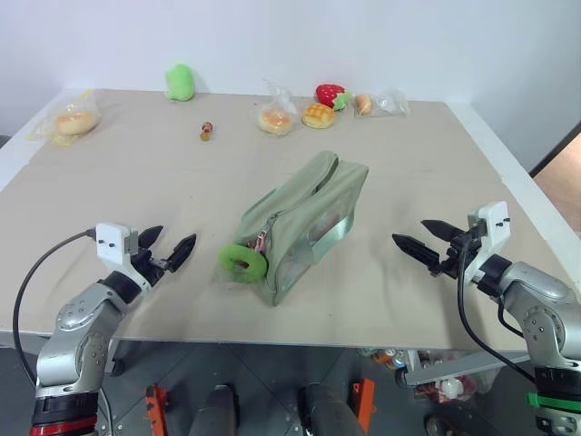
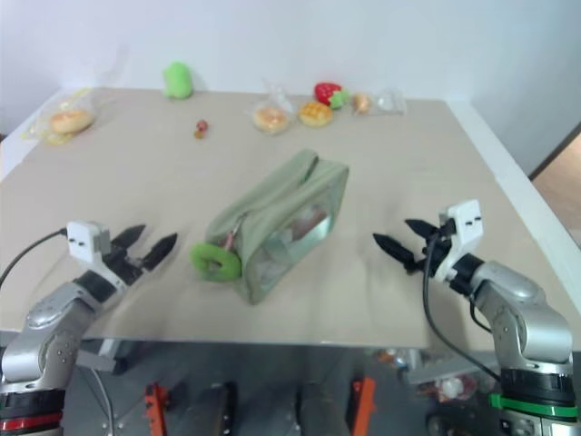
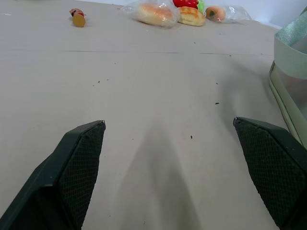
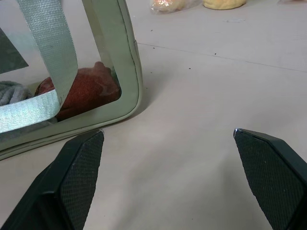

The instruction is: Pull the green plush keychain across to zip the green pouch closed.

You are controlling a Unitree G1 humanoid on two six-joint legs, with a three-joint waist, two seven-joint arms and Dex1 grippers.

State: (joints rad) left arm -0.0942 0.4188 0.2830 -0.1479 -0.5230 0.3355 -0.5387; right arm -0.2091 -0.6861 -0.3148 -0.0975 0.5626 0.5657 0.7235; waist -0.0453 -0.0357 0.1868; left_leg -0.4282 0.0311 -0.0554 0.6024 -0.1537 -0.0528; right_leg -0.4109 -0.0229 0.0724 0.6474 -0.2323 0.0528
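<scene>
The pale sage-green pouch [image 1: 304,222] stands in the middle of the table, its clear front panel facing the near edge and a red-brown item visible inside [image 4: 88,91]. The lime-green plush keychain [image 1: 241,261], a small ring, hangs at the pouch's near left end on the zipper pull. My left gripper [image 1: 165,248] hovers open to the left of the keychain, a short gap away. To the right of the pouch my right gripper [image 1: 425,238] is open too, pointing toward it. Neither gripper touches anything.
Along the far edge of the table lie a bean-shaped green plush toy [image 1: 180,82], bagged bread [image 1: 275,118], a yellow bun [image 1: 319,115], a red strawberry toy [image 1: 330,94] and another bagged item [image 1: 375,104]. A bagged bun [image 1: 74,122] sits far left, a small figure [image 1: 206,132] nearby.
</scene>
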